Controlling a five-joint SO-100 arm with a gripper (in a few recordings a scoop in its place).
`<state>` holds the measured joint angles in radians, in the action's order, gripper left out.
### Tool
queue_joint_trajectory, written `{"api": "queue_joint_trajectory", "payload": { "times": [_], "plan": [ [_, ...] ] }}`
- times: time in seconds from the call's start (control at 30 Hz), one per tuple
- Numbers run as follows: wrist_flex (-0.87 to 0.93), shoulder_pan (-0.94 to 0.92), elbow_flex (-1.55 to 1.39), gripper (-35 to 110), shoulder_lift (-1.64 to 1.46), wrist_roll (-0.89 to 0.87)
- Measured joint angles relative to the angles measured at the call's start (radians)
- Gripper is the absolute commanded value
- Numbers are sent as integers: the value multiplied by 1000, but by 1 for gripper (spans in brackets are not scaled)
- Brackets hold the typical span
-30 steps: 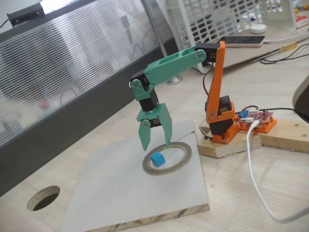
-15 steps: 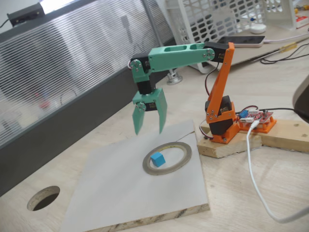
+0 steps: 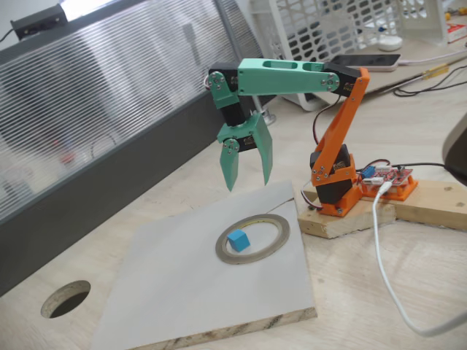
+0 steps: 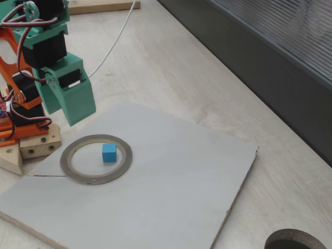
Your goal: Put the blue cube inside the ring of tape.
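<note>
The blue cube (image 3: 238, 240) (image 4: 109, 152) lies flat inside the grey tape ring (image 3: 276, 238) (image 4: 72, 171) on the pale board. My green gripper (image 3: 249, 181) (image 4: 66, 116) hangs open well above the board, clear of the ring and cube, fingers pointing down with nothing between them. In both fixed views it sits between the ring and the orange arm base.
The pale board (image 3: 175, 292) (image 4: 171, 181) rests on a wooden table. A dark round hole (image 3: 66, 299) (image 4: 295, 241) is cut in the table beside the board. The orange base stands on a wood block (image 3: 343, 219) with a white cable (image 3: 383, 262) nearby.
The gripper has risen from just above the ring and drawn back toward the arm's base, staying open. The cube stays inside the ring.
</note>
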<state>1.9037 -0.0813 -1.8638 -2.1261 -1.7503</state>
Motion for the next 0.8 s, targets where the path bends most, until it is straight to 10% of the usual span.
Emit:
{"api": "queue_joint_trajectory", "payload": {
  "times": [0.8],
  "plan": [
    [8,-227,0,48,0,0]
  ]
}}
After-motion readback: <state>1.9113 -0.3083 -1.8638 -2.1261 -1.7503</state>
